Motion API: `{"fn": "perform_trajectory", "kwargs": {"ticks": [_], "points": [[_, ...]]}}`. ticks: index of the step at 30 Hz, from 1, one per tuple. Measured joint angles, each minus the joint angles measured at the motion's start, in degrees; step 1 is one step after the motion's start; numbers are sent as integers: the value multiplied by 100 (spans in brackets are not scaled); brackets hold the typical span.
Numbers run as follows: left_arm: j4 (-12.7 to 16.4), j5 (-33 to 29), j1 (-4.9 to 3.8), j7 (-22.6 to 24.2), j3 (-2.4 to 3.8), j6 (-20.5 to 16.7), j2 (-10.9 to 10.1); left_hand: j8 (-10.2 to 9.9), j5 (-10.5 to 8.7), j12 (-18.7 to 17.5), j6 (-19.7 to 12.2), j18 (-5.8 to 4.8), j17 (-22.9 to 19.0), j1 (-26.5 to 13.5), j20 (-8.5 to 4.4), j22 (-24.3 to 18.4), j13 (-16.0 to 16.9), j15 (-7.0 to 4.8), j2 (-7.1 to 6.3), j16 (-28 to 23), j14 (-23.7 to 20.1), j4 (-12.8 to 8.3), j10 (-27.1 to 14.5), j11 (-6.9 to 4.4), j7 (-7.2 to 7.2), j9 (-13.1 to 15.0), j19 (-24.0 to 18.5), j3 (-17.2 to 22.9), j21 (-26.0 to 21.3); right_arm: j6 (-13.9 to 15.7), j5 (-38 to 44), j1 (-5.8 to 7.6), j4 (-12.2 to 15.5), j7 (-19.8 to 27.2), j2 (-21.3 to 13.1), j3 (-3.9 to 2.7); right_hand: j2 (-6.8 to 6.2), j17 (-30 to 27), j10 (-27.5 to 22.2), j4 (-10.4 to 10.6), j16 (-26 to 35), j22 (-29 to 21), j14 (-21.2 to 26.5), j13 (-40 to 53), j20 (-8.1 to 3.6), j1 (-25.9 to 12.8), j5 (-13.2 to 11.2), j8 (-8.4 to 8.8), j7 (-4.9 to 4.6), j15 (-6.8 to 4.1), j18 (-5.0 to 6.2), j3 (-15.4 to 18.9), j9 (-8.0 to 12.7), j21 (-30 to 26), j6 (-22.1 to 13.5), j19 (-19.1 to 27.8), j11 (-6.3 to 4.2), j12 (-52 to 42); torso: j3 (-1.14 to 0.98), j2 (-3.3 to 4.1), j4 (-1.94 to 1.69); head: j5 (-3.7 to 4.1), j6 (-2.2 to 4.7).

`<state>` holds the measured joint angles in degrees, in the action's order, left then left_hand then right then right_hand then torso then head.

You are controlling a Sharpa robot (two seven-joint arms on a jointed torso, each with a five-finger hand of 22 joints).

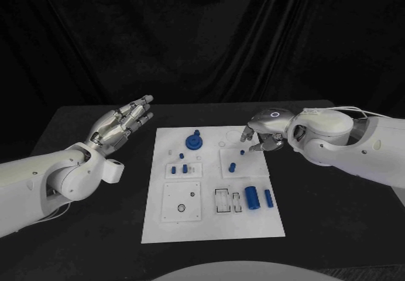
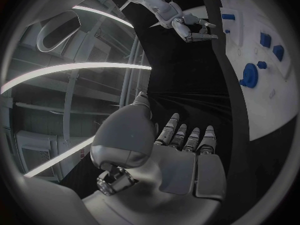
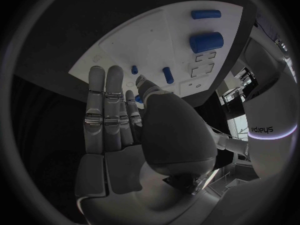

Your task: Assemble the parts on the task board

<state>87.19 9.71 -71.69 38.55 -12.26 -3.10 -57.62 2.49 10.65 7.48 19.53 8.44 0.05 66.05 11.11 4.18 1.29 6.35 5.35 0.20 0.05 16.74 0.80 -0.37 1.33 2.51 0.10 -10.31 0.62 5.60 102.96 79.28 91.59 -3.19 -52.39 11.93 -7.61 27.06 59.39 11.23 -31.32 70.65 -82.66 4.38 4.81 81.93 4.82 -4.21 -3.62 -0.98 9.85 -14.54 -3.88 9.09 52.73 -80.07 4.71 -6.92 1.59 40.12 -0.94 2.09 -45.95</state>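
Word "sharpa" readable in dark letters on white curved casing [image 3: 270,130] in right wrist view, above glowing light band. No other text, label or number legible on task board [image 1: 211,193] or parts.

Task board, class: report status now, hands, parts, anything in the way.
Left hand open, raised beside the task board. Right hand partly open, holding nothing, over the board's far right corner. Blue parts lie untouched on the board. Nothing in the way.
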Motion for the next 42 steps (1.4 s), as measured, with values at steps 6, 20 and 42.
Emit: {"fn": "perform_trajectory", "kwargs": {"ticks": [6,20,42], "points": [[30,-48,0,7,1,102,-12,0,180,34,-41,0,1,123,99,31,0,84,123,0,-3,-6,-14,105,0,-13,-3,-58,0,-35,16,-94,-103,-1,51,0,2,-6,82,-135,0,-13,-16,-63,11,2,322,0,-19,17,1,-86,5,-12,-26,-51,22,76,-12,5,8,-37,-67],[-8,-85,0,14,0,293,51,0,343,178,43,89,3,320,204,240,8,124,268,0,-3,-25,41,284,83,-13,54,-157,0,3,29,-266,-402,26,260,-2,8,-13,104,-394,28,-3,-16,-75,1,87,713,22,-25,17,0,-345,10,-50,-118,-81,39,207,-10,8,8,-68,-133],[-105,-96,5,20,-1,343,91,0,900,399,269,88,50,720,406,625,33,282,396,63,155,-221,146,430,246,21,222,-238,84,94,-22,-396,-624,200,506,-2,-39,4,525,-484,27,111,-16,-58,1,38,713,-68,-289,17,0,-753,-34,-50,231,-81,-33,206,-3,6,7,-73,-132]]}}
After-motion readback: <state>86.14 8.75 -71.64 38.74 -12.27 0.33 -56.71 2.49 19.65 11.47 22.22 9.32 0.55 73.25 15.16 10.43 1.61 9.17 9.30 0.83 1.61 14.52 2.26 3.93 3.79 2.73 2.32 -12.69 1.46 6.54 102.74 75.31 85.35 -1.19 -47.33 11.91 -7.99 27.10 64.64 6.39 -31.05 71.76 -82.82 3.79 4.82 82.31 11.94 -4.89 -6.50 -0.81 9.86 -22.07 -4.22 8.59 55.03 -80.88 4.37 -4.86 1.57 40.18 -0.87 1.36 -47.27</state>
